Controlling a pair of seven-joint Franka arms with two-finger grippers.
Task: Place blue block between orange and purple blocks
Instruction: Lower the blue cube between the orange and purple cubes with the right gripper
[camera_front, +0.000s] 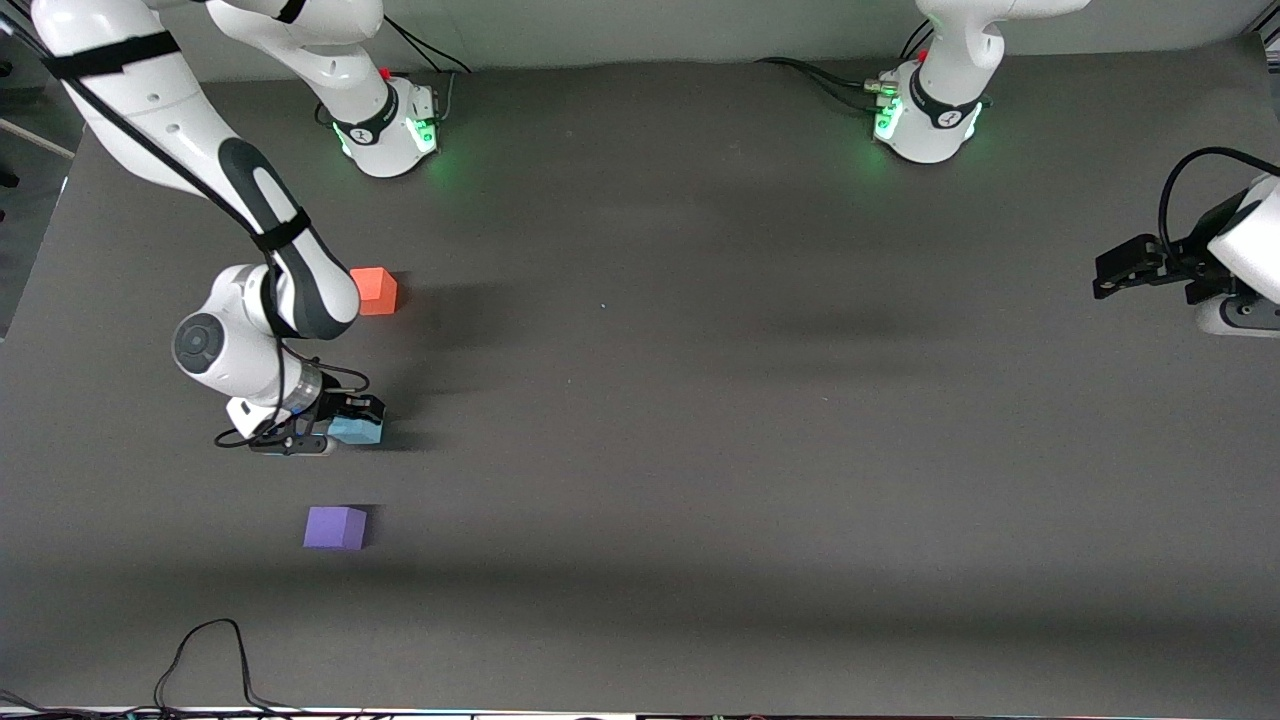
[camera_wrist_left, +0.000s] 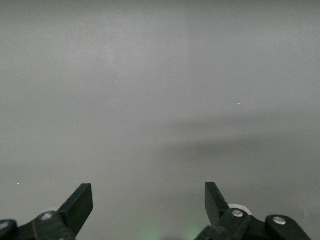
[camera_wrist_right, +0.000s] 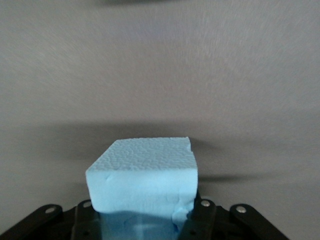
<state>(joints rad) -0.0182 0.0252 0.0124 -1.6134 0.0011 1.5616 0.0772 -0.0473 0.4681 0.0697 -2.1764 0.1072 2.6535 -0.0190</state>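
The sky-blue block (camera_front: 358, 431) sits low at the table between the jaws of my right gripper (camera_front: 340, 432), which is opening to let go of it. In the right wrist view the blue block (camera_wrist_right: 142, 172) fills the space between the black fingers (camera_wrist_right: 205, 220) of the right gripper (camera_wrist_right: 142, 220). The orange block (camera_front: 375, 290) lies farther from the front camera than the blue one. The purple block (camera_front: 335, 527) lies nearer. The blue block is roughly in line between them. My left gripper (camera_front: 1110, 275) waits open over the left arm's end of the table, and in its wrist view the left gripper (camera_wrist_left: 149, 205) holds nothing.
Dark grey mat (camera_front: 700, 400) covers the table. Cables (camera_front: 210, 660) trail along the front edge near the right arm's end. The two arm bases (camera_front: 390, 125) stand at the back edge.
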